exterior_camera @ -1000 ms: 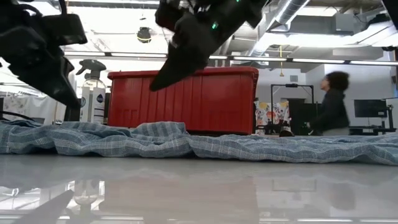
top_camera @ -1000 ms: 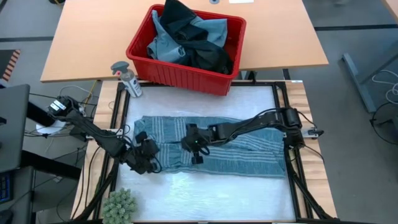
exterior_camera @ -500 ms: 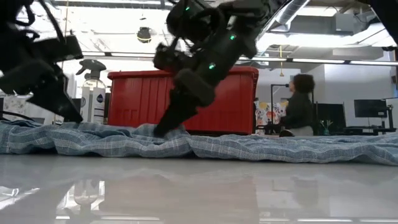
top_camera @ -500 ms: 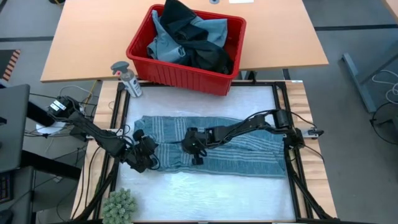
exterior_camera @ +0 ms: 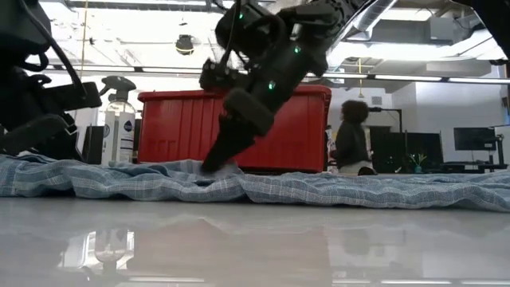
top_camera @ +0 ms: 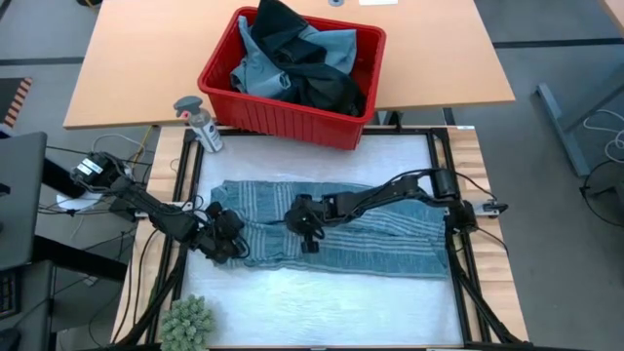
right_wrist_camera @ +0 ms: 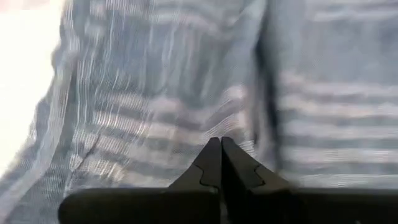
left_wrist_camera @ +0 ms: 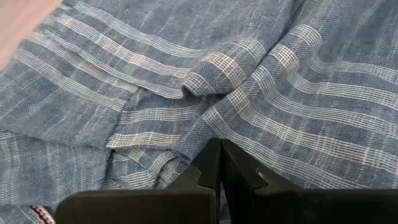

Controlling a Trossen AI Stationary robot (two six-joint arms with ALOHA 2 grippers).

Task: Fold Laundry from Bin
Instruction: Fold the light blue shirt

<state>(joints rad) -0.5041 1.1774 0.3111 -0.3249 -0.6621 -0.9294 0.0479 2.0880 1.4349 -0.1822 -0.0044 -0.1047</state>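
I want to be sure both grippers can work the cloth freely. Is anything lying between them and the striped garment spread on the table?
Nothing visible: the left gripper and right gripper, both shut, sit directly on the striped garment.

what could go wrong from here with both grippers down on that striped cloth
1. Both grippers, left and right, are shut with tips on the grey-blue striped cloth garment; a pinch may catch only a thin wrinkle and slip out when lifted.
2. The cloth lies rumpled near the left gripper's fingertips, so a pull there could bunch it further instead of flattening.
3. The red plastic bin sits close behind; a high lift might snag its rim.
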